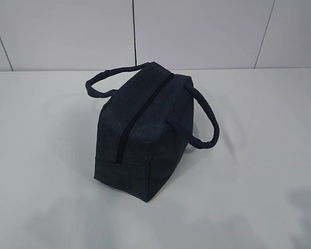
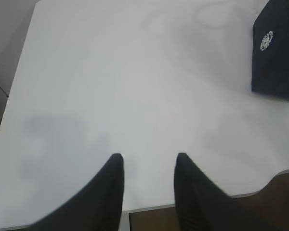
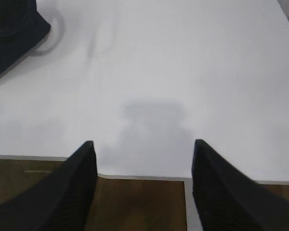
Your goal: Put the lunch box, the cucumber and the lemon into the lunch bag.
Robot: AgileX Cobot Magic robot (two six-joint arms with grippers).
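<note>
The dark navy lunch bag [image 1: 142, 132] stands on the white table with its black top zipper closed and its two loop handles hanging to either side. A corner of it shows in the left wrist view [image 2: 277, 50] at the upper right and in the right wrist view [image 3: 12, 33] at the upper left. My left gripper [image 2: 148, 156] is open and empty above the table's near edge, well away from the bag. My right gripper [image 3: 142, 143] is open and empty above the near edge too. The lunch box, the cucumber and the lemon are out of view. Neither gripper shows in the exterior view.
The white table [image 1: 259, 171] runs to a tiled wall [image 1: 197, 31] at the back. Its near edge [image 3: 139, 177] shows in both wrist views, with brown floor below it.
</note>
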